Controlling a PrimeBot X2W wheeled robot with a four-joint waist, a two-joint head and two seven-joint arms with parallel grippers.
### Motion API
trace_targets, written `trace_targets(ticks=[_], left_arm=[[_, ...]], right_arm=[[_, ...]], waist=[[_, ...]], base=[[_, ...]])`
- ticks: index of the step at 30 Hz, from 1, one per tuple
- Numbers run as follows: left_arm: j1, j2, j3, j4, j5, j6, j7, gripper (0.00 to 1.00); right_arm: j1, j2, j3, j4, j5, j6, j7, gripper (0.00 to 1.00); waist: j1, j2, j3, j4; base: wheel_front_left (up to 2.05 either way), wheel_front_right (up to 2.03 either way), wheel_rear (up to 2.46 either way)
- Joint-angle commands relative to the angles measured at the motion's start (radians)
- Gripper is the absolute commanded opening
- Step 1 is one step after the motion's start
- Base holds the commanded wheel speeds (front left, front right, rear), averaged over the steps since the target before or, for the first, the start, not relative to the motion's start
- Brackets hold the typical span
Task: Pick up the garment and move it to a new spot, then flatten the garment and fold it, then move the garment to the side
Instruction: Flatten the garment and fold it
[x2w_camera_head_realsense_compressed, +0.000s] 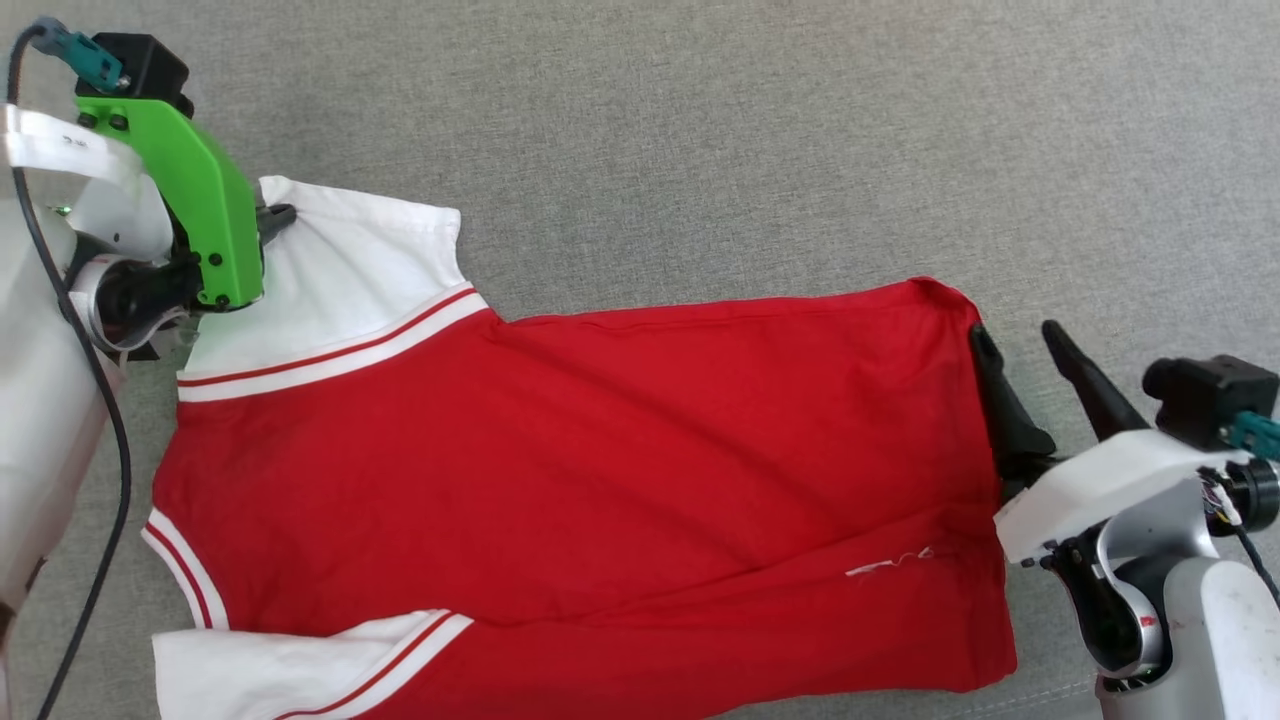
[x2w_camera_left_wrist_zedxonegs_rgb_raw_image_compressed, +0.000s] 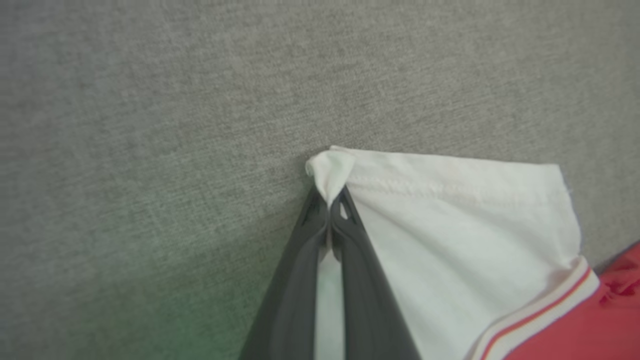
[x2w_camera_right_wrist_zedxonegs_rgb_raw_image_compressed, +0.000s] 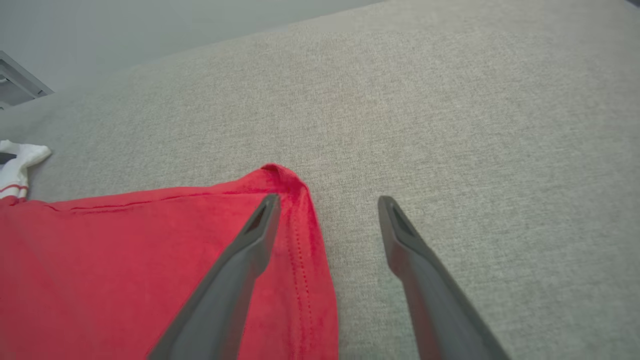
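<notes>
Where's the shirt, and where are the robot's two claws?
garment (x2w_camera_head_realsense_compressed: 560, 460): head view, middle of red body.
left gripper (x2w_camera_left_wrist_zedxonegs_rgb_raw_image_compressed: 329, 199): left wrist view, fingertips pinching sleeve corner.
right gripper (x2w_camera_right_wrist_zedxonegs_rgb_raw_image_compressed: 328, 200): right wrist view, midway between open fingertips.

Garment (x2w_camera_head_realsense_compressed: 560, 470) on cushion (x2w_camera_head_realsense_compressed: 750, 130) between left gripper (x2w_camera_head_realsense_compressed: 278, 216), right gripper (x2w_camera_head_realsense_compressed: 1015, 335).

Grey woven cloth surface under soft, even light

The surface (x2w_camera_head_realsense_compressed: 760, 130) is a mottled grey weave, flat and unpatterned, with a pale stitched seam (x2w_camera_head_realsense_compressed: 1050, 692) at its near right edge. Beyond its far edge stands a plain pale grey wall (x2w_camera_right_wrist_zedxonegs_rgb_raw_image_compressed: 150, 25), with a grey framed fixture (x2w_camera_right_wrist_zedxonegs_rgb_raw_image_compressed: 17, 82) at the left.
</notes>
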Motion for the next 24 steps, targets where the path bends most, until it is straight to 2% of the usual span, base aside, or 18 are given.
trace_targets(ticks=[1, 4, 10, 12, 17, 19, 20, 21, 22, 23, 24], left_arm=[[0.054, -0.038, -0.033, 0.017, 0.015, -0.003, -0.012, 0.0], [0.033, -0.033, -0.036, 0.002, 0.035, -0.003, -0.071, 0.0], [-0.001, -0.024, -0.041, -0.048, 0.058, -0.003, -0.165, 0.0], [-0.008, -0.024, -0.047, -0.106, 0.067, -0.003, -0.218, 0.0], [0.008, -0.025, -0.053, -0.146, 0.065, -0.003, -0.248, 0.0], [0.025, -0.026, -0.052, -0.164, 0.06, -0.003, -0.268, 0.0], [0.029, -0.027, -0.051, -0.168, 0.059, -0.003, -0.277, 0.0], [0.037, -0.026, -0.048, -0.172, 0.057, -0.003, -0.288, 0.0], [0.042, -0.025, -0.047, -0.175, 0.057, -0.003, -0.297, 0.0], [0.05, -0.023, -0.047, -0.18, 0.059, -0.003, -0.309, 0.0], [0.056, -0.021, -0.046, -0.183, 0.058, -0.003, -0.316, 0.0]], right_arm=[[-0.034, -0.01, 0.009, 0.013, 0.02, 0.0, 0.027, 1.0], [-0.065, -0.038, 0.029, 0.049, 0.044, 0.0, 0.107, 1.0], [-0.154, -0.126, 0.069, 0.121, 0.077, 0.0, 0.334, 1.0], [-0.236, -0.194, 0.092, 0.171, 0.109, 0.0, 0.504, 1.0], [-0.276, -0.232, 0.125, 0.251, 0.122, 0.0, 0.65, 1.0], [-0.27, -0.241, 0.149, 0.308, 0.13, 0.0, 0.758, 1.0], [-0.267, -0.24, 0.153, 0.318, 0.133, 0.0, 0.78, 0.88], [-0.261, -0.235, 0.155, 0.327, 0.139, 0.0, 0.803, 0.49], [-0.258, -0.232, 0.157, 0.331, 0.142, 0.0, 0.817, 0.05], [-0.255, -0.231, 0.157, 0.332, 0.142, 0.0, 0.827, 0.0], [-0.253, -0.229, 0.155, 0.332, 0.143, 0.0, 0.83, 0.0]], waist=[[0.0, 0.0, -0.015, 0.013], [0.0, 0.0, -0.035, 0.031], [0.0, 0.0, -0.064, 0.086], [0.0, 0.0, -0.068, 0.138], [0.0, 0.0, -0.062, 0.176], [0.0, 0.0, -0.06, 0.192], [0.0, 0.0, -0.06, 0.197], [0.0, 0.0, -0.061, 0.2], [0.0, 0.0, -0.062, 0.202], [0.0, 0.0, -0.064, 0.204], [0.0, 0.0, -0.066, 0.206]], base=[[0.0, 0.0, 0.0], [0.0, 0.0, 0.0], [0.0, 0.0, 0.0], [0.0, 0.0, 0.0], [0.0, 0.0, 0.0], [0.0, 0.0, 0.0], [0.0, 0.0, 0.0], [0.0, 0.0, 0.0], [0.0, 0.0, 0.0], [0.0, 0.0, 0.0], [0.0, 0.0, 0.0]])
